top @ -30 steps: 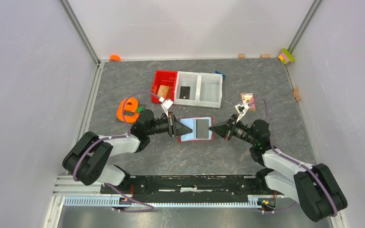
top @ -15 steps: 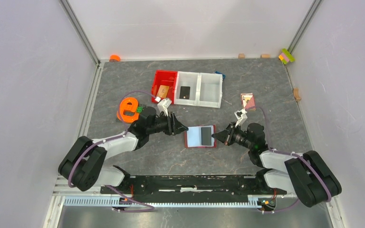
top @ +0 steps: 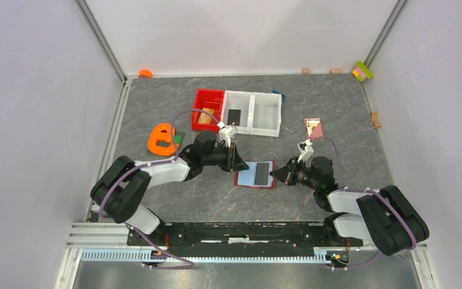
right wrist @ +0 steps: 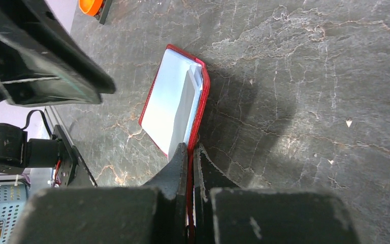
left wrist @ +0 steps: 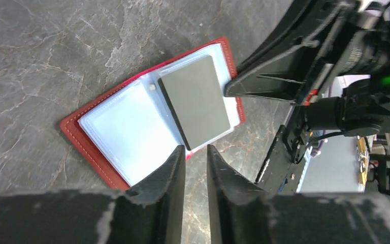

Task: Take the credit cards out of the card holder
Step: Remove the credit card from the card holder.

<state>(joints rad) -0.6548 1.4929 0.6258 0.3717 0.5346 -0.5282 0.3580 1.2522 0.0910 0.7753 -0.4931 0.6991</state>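
The dark red card holder lies open on the table; it also shows in the left wrist view and right wrist view. A dark grey card lies on its right page. My right gripper is shut on the holder's right edge. My left gripper hovers at the holder's upper left, jaws a narrow gap apart and empty. The tan-orange card lies in the red bin and the black card in a white bin.
The red bin and two white bins stand in a row behind the holder. An orange object sits at the left. A pink-and-white patterned card lies at the right. Small blocks line the back edge.
The holder has come down and to the right in my right gripper. My left gripper let go of its left edge, drew back, then moved right to the holder's upper left corner.
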